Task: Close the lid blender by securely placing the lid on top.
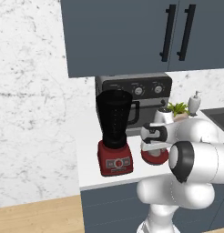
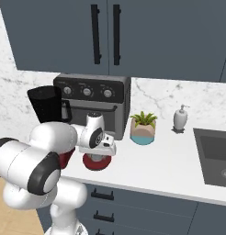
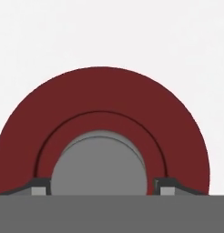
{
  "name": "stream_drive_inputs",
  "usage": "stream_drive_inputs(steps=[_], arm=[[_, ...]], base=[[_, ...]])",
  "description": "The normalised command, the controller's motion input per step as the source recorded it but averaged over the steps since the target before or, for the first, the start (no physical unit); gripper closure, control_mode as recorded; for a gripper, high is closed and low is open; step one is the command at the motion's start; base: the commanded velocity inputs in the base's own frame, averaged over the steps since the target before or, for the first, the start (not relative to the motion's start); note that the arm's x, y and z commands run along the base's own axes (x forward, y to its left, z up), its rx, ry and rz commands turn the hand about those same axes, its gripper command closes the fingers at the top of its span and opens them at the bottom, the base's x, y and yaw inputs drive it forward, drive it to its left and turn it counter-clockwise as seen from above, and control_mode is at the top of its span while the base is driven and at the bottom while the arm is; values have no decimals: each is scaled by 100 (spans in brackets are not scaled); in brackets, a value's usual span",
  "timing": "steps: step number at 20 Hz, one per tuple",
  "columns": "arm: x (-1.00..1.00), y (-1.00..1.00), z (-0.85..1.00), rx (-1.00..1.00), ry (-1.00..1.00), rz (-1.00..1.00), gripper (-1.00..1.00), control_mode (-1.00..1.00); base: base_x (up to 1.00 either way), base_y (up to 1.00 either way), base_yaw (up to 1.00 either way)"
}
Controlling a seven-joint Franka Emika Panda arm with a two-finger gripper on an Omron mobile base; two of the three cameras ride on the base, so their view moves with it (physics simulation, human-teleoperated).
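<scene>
Showing a round red lid (image 3: 102, 109) with grey centre, flat.

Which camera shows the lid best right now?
The hand view: the lid is seen from directly above, its grey centre between the claw tips. Both base views show much of the red disc and part of its grey centre under the hand.

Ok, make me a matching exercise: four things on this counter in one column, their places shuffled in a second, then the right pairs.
Things:
1. lid
2. blender
3. potted plant
4. soap dispenser

Places:
A. between the toaster oven and the soap dispenser
B. nearest the sink
C. flat on the counter under the gripper
D. near the counter's left end, jar open

Pairs: 1-C, 2-D, 3-A, 4-B
</scene>
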Motion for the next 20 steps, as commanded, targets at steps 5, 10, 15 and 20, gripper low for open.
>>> stream_drive_inputs(steps=[5, 10, 15, 20], arm=[[-15, 7, -11, 0, 0, 2, 100, -100], [-35, 0, 37, 0, -1, 1, 100, -100], [-45, 0, 88, 0, -12, 0, 100, -100], [-42, 0, 100, 2, -14, 0, 100, -100]], base=[[0, 0, 0], [0, 0, 0], [0, 0, 0], [0, 0, 0]])
